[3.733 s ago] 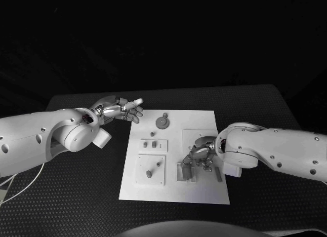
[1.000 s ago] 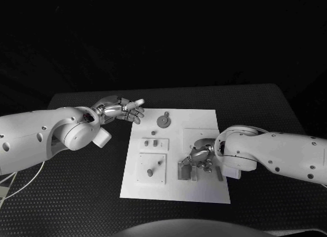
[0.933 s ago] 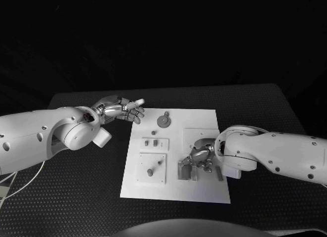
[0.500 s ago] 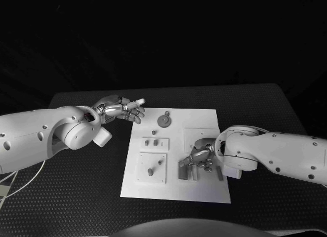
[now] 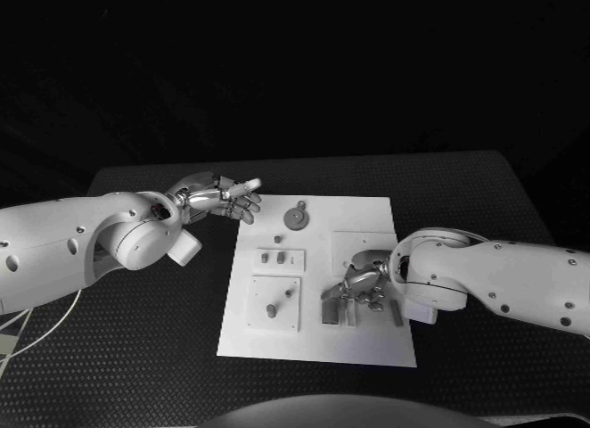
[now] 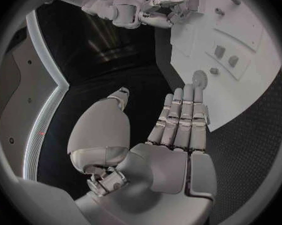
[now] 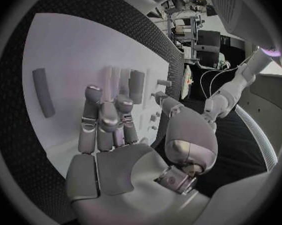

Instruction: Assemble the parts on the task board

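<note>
The task board [image 5: 323,348] lies at the centre of the head view on the black table [image 5: 128,374]. The right hand [image 5: 361,283] sits over the board's lower right area, fingers bent down among grey parts [image 5: 335,308] there; whether it grips any of them I cannot tell. In the right wrist view its fingers [image 7: 103,117] lie close together above the white board, with a dark grey bar [image 7: 43,99] lying apart from them. The left hand [image 5: 219,200] hovers at upper left, just off the board's top-left corner, holding nothing, fingers extended side by side, thumb apart. A round grey part [image 5: 295,218] lies near the board's top edge, right of that hand.
</note>
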Controlling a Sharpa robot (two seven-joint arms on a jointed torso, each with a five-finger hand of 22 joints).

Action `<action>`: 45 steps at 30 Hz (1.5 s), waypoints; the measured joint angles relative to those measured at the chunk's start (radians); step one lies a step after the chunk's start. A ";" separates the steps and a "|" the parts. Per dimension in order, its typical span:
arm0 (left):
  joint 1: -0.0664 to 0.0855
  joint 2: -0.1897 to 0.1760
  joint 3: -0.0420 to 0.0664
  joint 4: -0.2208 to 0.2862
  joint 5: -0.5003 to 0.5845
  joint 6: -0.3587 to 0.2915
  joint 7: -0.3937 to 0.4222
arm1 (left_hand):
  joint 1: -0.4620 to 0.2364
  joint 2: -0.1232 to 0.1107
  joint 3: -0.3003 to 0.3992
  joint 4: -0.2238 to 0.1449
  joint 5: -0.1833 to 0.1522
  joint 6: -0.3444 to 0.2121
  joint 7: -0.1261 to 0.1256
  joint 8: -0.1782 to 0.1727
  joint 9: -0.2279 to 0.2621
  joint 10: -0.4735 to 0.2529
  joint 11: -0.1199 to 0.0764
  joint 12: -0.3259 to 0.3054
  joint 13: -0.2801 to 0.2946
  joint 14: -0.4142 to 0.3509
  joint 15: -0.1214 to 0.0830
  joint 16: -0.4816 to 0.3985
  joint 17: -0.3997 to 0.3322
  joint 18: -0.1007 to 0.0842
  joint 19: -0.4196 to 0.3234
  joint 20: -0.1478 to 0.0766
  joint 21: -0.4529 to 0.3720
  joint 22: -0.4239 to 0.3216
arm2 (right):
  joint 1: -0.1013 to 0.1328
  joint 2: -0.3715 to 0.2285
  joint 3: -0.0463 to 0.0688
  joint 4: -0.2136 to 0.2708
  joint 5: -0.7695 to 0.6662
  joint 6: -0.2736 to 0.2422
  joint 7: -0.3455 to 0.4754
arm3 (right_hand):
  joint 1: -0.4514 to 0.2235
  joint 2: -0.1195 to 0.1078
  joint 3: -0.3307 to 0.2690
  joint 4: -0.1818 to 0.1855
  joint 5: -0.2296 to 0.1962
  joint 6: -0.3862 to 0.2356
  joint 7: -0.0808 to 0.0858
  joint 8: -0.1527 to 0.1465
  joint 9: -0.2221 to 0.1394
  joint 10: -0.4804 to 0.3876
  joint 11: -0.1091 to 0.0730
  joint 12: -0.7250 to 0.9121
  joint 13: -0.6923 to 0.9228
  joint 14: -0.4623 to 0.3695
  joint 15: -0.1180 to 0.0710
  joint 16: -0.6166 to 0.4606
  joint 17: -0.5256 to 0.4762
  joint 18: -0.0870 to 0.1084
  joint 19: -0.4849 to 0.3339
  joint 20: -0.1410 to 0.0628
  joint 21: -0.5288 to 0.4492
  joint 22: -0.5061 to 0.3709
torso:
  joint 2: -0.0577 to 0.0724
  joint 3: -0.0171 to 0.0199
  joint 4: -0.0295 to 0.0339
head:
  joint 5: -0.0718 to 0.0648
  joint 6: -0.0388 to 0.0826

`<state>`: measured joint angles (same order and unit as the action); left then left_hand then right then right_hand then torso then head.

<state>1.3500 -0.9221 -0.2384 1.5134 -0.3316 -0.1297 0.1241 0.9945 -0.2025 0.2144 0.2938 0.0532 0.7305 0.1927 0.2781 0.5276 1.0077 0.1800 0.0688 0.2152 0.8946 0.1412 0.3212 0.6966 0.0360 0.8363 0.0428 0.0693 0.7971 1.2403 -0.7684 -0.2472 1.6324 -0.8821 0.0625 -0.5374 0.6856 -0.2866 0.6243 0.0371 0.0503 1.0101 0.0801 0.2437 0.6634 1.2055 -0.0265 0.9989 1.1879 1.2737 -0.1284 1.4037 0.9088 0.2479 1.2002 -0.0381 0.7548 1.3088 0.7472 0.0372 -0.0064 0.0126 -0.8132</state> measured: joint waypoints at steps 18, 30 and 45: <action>0.000 0.004 0.000 -0.016 0.000 0.001 0.001 | 0.004 -0.004 0.000 0.000 0.000 0.000 0.000 0.008 0.002 0.000 0.000 0.000 0.000 0.000 0.000 0.000 0.005 0.000 0.000 0.000 0.000 0.000 | 0.108 -0.148 0.000 0.080 -0.025 0.001 0.037 | 0.062 0.046 -0.005 -0.021 0.000 0.031 -0.009 0.031 0.023 0.026 -0.011 0.004 0.001 0.016 -0.009 0.005 0.003 -0.007 0.010 -0.009 0.011 0.000 | -0.001 0.0015 -0.0024 | -0.010 0.021; 0.000 0.004 0.000 -0.017 0.000 -0.001 -0.001 | 0.008 -0.008 0.000 0.000 0.000 0.000 0.000 0.008 0.004 0.004 -0.004 0.000 0.000 0.000 0.000 0.000 0.007 0.000 0.000 0.000 0.000 0.000 | 0.123 -0.234 -0.001 0.075 -0.039 0.118 0.002 | 0.074 0.167 -0.088 -0.152 0.000 0.040 -0.013 0.038 0.040 0.033 -0.018 0.009 -0.001 0.014 -0.018 0.012 0.006 -0.007 0.011 -0.007 0.012 0.000 | 0.000 0.0021 -0.0023 | -0.027 0.023; 0.000 0.006 0.000 -0.023 -0.001 0.000 -0.001 | 0.008 -0.008 0.000 0.000 0.000 0.000 0.000 0.012 0.005 0.004 -0.004 0.000 0.000 0.000 0.000 0.000 0.008 0.000 0.000 0.000 0.000 0.000 | 0.043 -0.253 -0.002 0.109 -0.303 0.208 -0.022 | 0.067 0.174 -0.090 -0.170 0.000 0.053 -0.019 0.038 0.041 0.040 -0.018 0.009 -0.003 0.014 -0.018 0.012 0.004 -0.006 0.009 -0.005 0.012 0.000 | -0.001 0.0022 -0.0083 | -0.028 0.010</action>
<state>1.3499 -0.9163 -0.2385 1.4901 -0.3323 -0.1292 0.1235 1.0026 -0.2105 0.2144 0.2938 0.0532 0.7305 0.1927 0.2897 0.5326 1.0113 0.1765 0.0688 0.2156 0.8946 0.1412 0.3212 0.7045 0.0359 0.8363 0.0429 0.0692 0.7972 1.2830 -1.0217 -0.2494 1.7414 -1.1852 0.2705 -0.5594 0.7531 -0.1128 0.5343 -0.1327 0.0504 1.0632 0.0612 0.2814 0.7042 1.2458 -0.0448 1.0078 1.1849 1.2882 -0.1462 1.4152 0.9130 0.2421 1.2091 -0.0429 0.7664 1.3088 0.7464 0.0394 -0.0148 -0.0151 -0.8033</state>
